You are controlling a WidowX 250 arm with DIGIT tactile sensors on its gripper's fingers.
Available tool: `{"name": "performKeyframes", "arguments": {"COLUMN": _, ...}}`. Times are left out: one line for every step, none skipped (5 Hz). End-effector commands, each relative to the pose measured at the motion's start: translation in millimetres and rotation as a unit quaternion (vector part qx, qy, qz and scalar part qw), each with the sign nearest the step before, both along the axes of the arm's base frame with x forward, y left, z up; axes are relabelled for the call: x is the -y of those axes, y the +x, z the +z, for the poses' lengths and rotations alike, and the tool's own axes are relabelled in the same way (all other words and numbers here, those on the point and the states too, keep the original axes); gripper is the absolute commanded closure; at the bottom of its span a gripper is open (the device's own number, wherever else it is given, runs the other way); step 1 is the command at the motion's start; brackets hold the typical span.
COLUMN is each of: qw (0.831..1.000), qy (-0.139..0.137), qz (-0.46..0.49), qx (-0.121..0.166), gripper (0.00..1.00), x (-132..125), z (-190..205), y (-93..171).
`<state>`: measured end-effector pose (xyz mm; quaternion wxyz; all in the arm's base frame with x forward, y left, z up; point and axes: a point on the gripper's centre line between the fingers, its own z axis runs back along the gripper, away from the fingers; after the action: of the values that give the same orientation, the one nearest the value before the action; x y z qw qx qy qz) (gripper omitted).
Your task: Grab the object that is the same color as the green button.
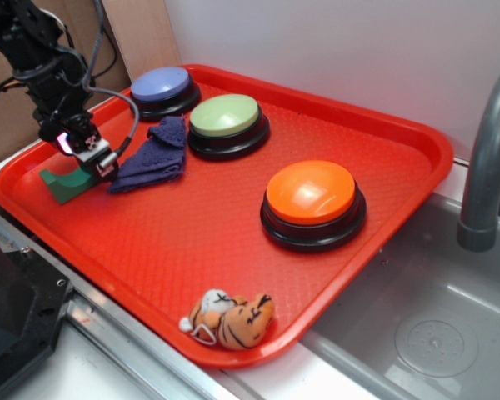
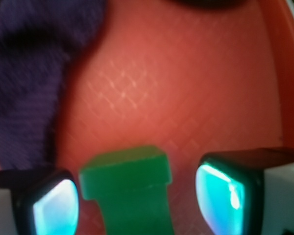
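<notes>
My end effector (image 1: 82,162) is low over the left corner of the red tray (image 1: 417,142), tilted down at the green block (image 1: 64,183). From the wrist view the two fingers (image 2: 49,205) are spread, one on each side of the block (image 2: 130,188), with a strip of tray floor showing between each pad and the block's sides. Not touching it on either side, as far as I can see. Pads glow teal.

Block: dark green, sitting flat on the tray near its left rim, just beside the purple-blue cloth (image 1: 150,158). The exterior view shows a curved notch in its top. In the wrist view its far end looks wider, then narrows toward me; the picture is blurred, so edges are soft.

Cloth: crumpled, lying between the block and the buttons; it fills the upper left of the wrist view (image 2: 29,73).

Green button (image 1: 225,115): pale-green dome on a black base, toward the tray's back, well apart from the block. Blue-purple button (image 1: 160,83) just behind and left of it, the bases nearly touching. Orange button (image 1: 311,193), larger, right of centre.

Small striped plush toy (image 1: 229,319) lies at the tray's near rim.

Tray sits on a metal bench with a sink (image 1: 433,333) to the right; grey faucet (image 1: 487,158) at the right edge.
</notes>
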<state>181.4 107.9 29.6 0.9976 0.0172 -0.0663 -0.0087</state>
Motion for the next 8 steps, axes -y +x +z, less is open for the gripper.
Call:
{"name": "performKeyframes", "arguments": {"qw": 0.999, "qy": 0.009, "qz": 0.005, "qx": -0.035, "gripper": 0.65, "x": -3, "z": -13, "y": 3}}
{"name": "performKeyframes", "arguments": {"qw": 0.999, "qy": 0.0, "qz": 0.03, "qx": -0.04, "gripper": 1.0, "x": -8, "z": -13, "y": 4}}
{"name": "performKeyframes", "arguments": {"qw": 0.999, "qy": 0.0, "qz": 0.029, "qx": -0.038, "gripper": 1.0, "x": -3, "z": -6, "y": 3}}
{"name": "performKeyframes", "arguments": {"qw": 0.998, "qy": -0.017, "qz": 0.041, "qx": -0.048, "gripper": 1.0, "x": 6, "z": 26, "y": 5}}
{"name": "performKeyframes", "arguments": {"qw": 0.995, "qy": -0.025, "qz": 0.098, "qx": -0.011, "gripper": 1.0, "x": 27, "z": 76, "y": 11}}
{"name": "performKeyframes", "arguments": {"qw": 0.994, "qy": -0.035, "qz": 0.106, "qx": 0.018, "gripper": 1.0, "x": 69, "z": 116, "y": 17}}
{"name": "performKeyframes", "arguments": {"qw": 0.997, "qy": -0.048, "qz": 0.063, "qx": 0.026, "gripper": 1.0, "x": 111, "z": 132, "y": 27}}
{"name": "performKeyframes", "arguments": {"qw": 0.996, "qy": -0.051, "qz": 0.073, "qx": 0.017, "gripper": 1.0, "x": 127, "z": 124, "y": 31}}
